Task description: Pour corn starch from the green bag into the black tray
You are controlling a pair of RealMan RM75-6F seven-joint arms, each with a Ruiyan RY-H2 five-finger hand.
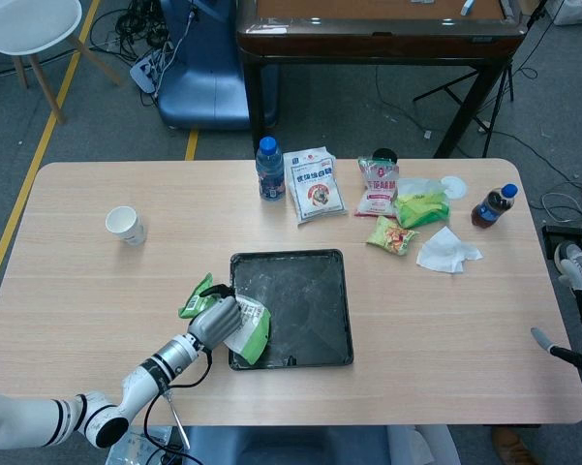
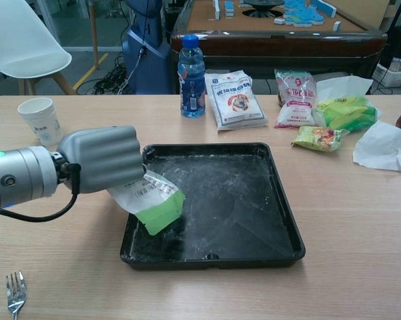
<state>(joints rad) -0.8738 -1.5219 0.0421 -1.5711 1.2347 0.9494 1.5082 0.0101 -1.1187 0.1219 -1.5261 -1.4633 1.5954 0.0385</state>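
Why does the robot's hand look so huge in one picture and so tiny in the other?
In the chest view the left hand sits close to the camera, so it looms large, gripping the green bag; the head view looks down from far above, so it looks small.

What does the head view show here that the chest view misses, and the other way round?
Only the head view shows the whole table, the cola bottle in full, and the right arm at the table's right edge, with its hand in view.

Only the chest view shows the starch dusting inside the tray clearly.

Both show the left hand holding the green bag tilted over the tray's left rim, plus the paper cup, water bottle and tissue.
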